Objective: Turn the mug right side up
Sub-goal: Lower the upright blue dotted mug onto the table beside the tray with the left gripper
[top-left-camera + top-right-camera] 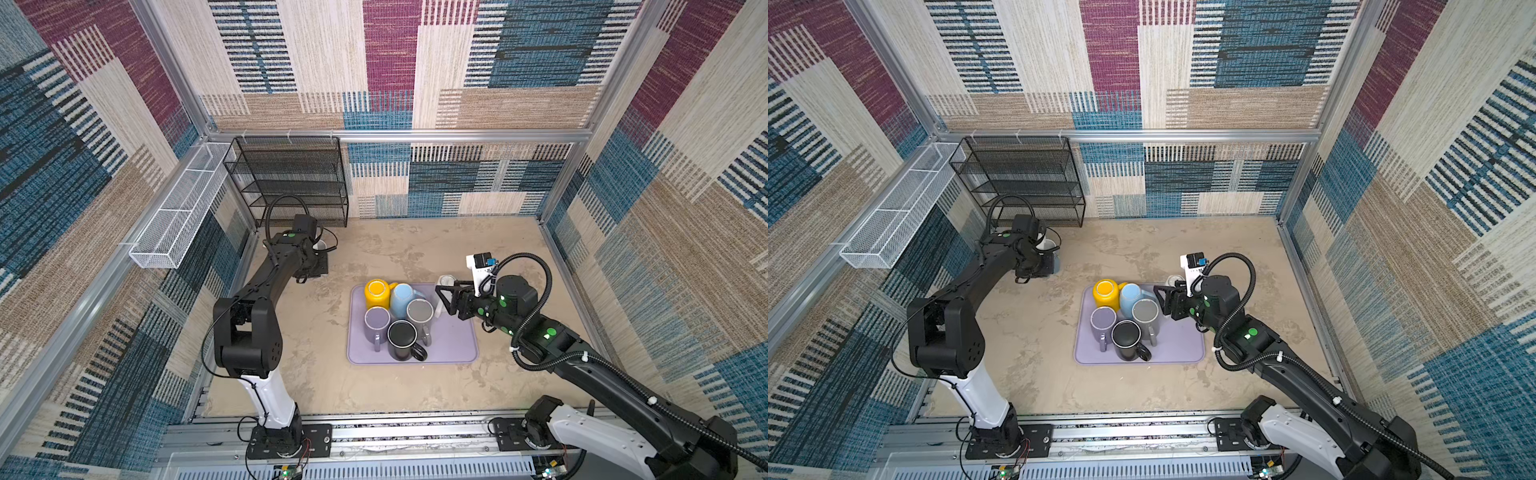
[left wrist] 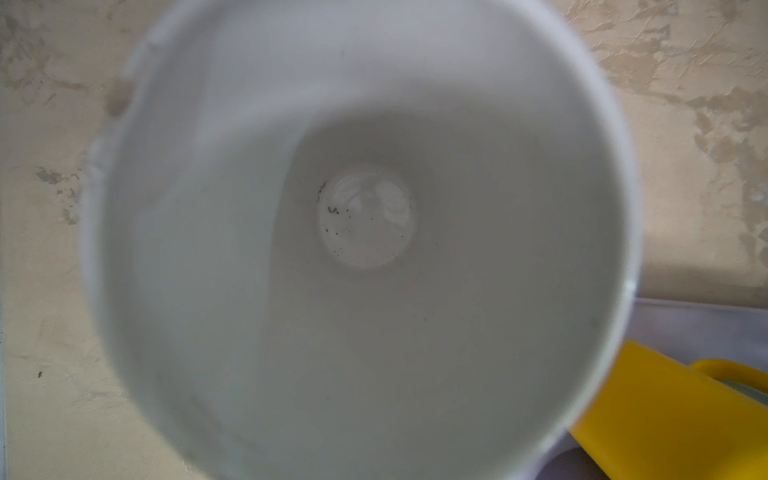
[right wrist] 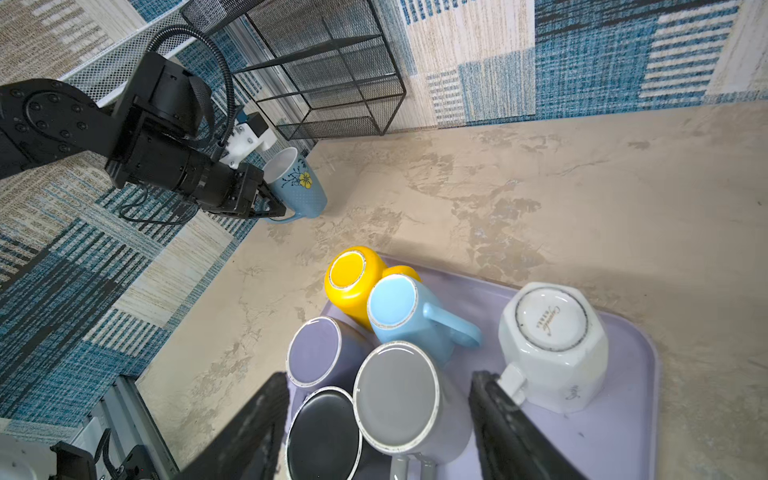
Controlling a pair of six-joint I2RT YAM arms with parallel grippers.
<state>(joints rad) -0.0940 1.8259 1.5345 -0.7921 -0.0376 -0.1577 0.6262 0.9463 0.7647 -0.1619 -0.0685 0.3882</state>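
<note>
One mug righted, still held above the bench (image 1: 415,249); six more sit base up on the lavender tray (image 1: 453,349).
At the far left the blue floral mug (image 3: 297,187) is mouth up, its handle clenched in the left pincer (image 3: 270,208). The right pincer (image 3: 380,377) hangs released, facing the inverted grey mug (image 3: 397,399), probably the next to turn.

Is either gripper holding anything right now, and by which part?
Left gripper holds the blue flowered mug by its handle. Right gripper is open, holding nothing.
</note>
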